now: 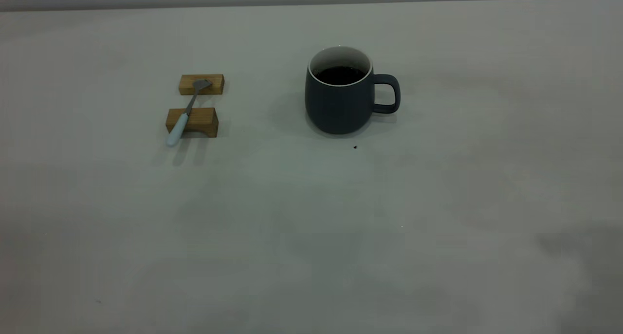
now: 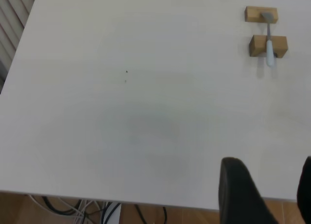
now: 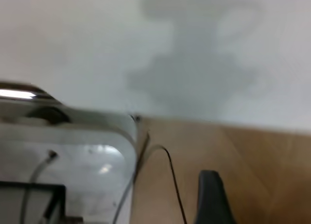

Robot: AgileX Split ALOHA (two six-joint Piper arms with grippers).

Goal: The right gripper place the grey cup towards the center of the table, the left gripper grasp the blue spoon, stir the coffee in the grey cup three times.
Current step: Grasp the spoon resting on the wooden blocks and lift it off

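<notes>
Slate-grey cup (image 1: 340, 102), white inside; black coffee (image 1: 339, 75); pale-blue spoon (image 1: 187, 112); tan wooden blocks (image 1: 192, 121); pale grey table (image 1: 311, 227).

Looks like a lab test setup to me: plain white bench (image 2: 121, 112), loose cables (image 2: 97, 209) dangling under its edge, wood floor (image 3: 252, 175) below it.

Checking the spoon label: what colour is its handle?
Pale light blue; the spoon has a grey metal neck and bowl. Clearest in the exterior view.
</notes>
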